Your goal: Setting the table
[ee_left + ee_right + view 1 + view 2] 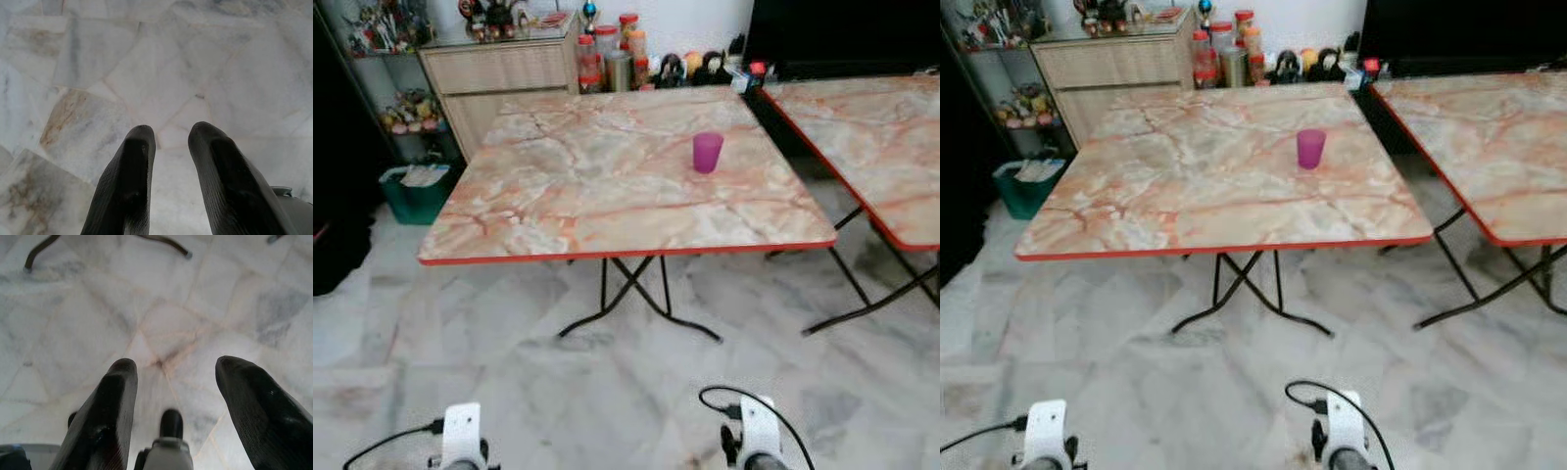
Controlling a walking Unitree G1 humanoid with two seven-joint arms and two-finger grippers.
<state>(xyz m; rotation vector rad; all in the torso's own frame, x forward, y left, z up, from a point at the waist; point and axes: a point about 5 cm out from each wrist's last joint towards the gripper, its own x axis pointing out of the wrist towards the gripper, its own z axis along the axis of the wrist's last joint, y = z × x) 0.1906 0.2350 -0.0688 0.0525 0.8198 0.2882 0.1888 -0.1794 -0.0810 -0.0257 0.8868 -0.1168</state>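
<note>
Purple cup [708, 152] on marble table [558, 196]

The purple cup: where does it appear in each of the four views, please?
Left eye view: purple cup right of centre on the near marble table.
Right eye view: just right of centre.
Left wrist view: not in it; left gripper over floor.
Right wrist view: not in it; right gripper over floor.
Shared landmark: the table's red edge.
</note>
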